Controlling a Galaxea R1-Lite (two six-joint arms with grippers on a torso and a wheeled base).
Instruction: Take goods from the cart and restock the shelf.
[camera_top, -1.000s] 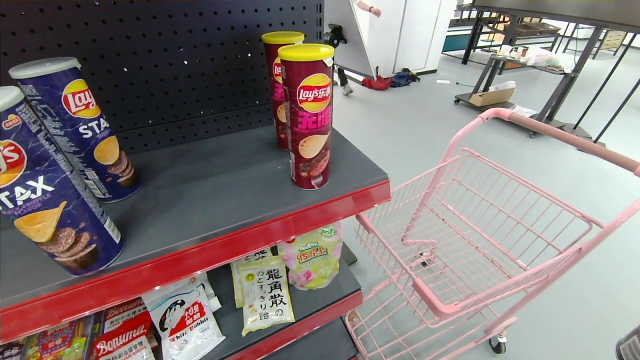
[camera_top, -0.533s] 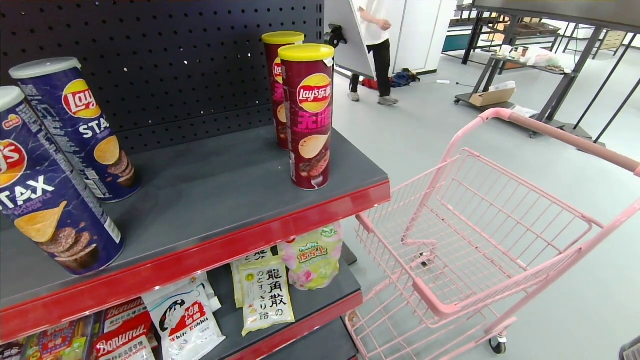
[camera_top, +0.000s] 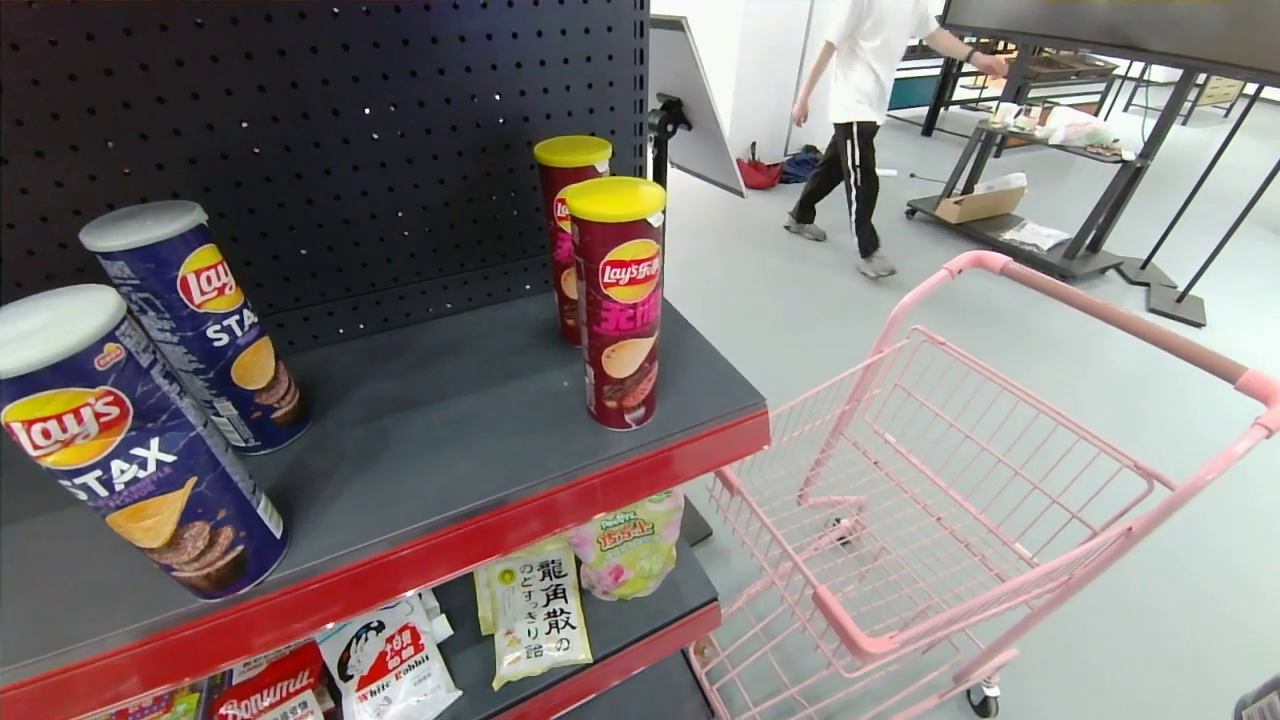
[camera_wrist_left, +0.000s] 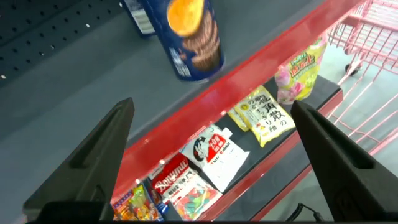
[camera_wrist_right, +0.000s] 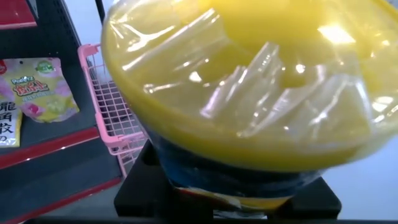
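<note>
On the grey upper shelf (camera_top: 420, 440) stand two blue chip cans (camera_top: 130, 450), (camera_top: 195, 320) at the left and two maroon cans with yellow lids (camera_top: 618, 300), (camera_top: 568, 230) at the right end. The pink cart (camera_top: 960, 500) stands to the right of the shelf, and its basket looks bare. My left gripper (camera_wrist_left: 211, 106) is open and hovers before the red shelf edge, below a blue can (camera_wrist_left: 189, 37). Very close in the right wrist view is a chip can with a yellow lid (camera_wrist_right: 249, 81), with my right gripper (camera_wrist_right: 227, 196) shut on it.
The lower shelf (camera_top: 620, 620) holds several snack bags: a white one (camera_top: 385, 665), a yellow one (camera_top: 535, 610) and a green one (camera_top: 625, 545). A black pegboard (camera_top: 350, 130) backs the shelf. Open grey floor lies beyond the cart, with metal racks (camera_top: 1050, 190) farther back.
The head camera has tilted up, so shelf and cart sit lower in the picture. Cans and cart have not moved relative to each other.
</note>
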